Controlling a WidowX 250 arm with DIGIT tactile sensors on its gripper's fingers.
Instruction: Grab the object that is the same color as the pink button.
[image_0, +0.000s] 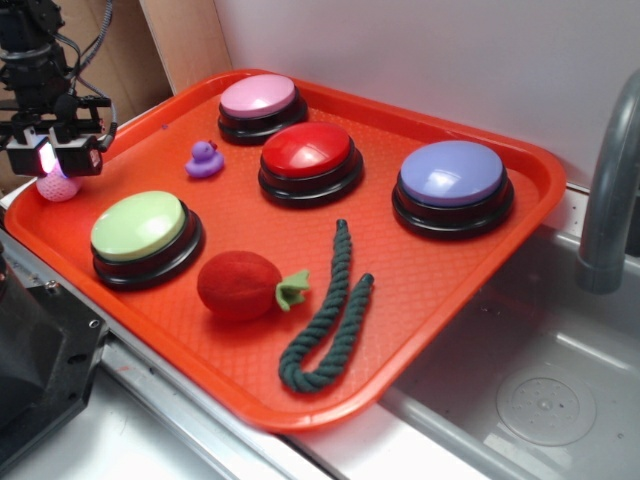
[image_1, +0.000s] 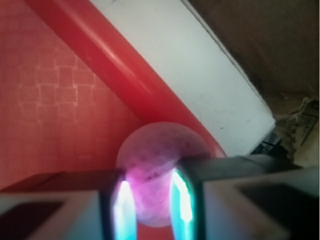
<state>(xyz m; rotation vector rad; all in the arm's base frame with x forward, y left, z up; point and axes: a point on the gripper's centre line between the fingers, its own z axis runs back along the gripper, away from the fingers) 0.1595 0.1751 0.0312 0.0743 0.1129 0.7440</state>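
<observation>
At the tray's (image_0: 420, 300) far left rim, the gripper (image_0: 55, 160) pinches the small pink ball (image_0: 58, 186) narrowly between its pads (image_1: 124, 205). The round, soft ball could squirt free against the rim.

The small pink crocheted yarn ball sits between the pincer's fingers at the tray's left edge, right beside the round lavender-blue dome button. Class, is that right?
Not quite. The small pink crocheted yarn ball is between the pincer fingers at the orange plastic tray edge, but the nearest button is the round light green dome button, as the exterior view shows.
</observation>
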